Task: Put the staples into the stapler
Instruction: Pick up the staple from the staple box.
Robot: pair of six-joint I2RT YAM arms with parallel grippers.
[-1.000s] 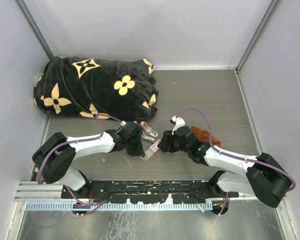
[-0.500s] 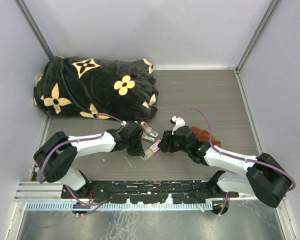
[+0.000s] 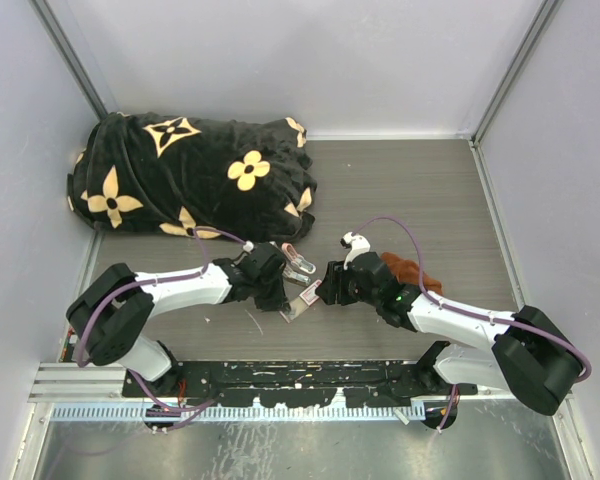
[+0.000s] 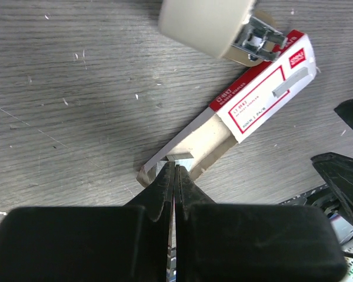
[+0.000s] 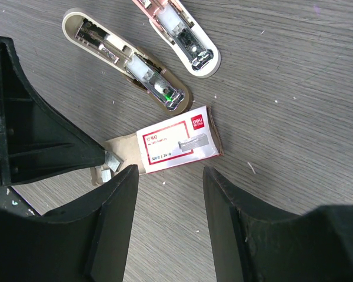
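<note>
Left gripper (image 4: 174, 176) pinches the staples (image 4: 180, 158) at the tray end of the box (image 4: 265, 100).
Right gripper (image 5: 169, 176) hangs wide above the box; the stapler (image 5: 146, 76) lies opened flat beside it.

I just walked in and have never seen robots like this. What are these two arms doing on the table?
The left gripper is pinched shut on a small silvery strip of staples, right at the pulled-out tray end of the staple box. The right gripper hovers open close over the box and holds nothing. The stapler lies opened out flat on the table just beyond the box. It seems the staples have not gone in yet.
</note>
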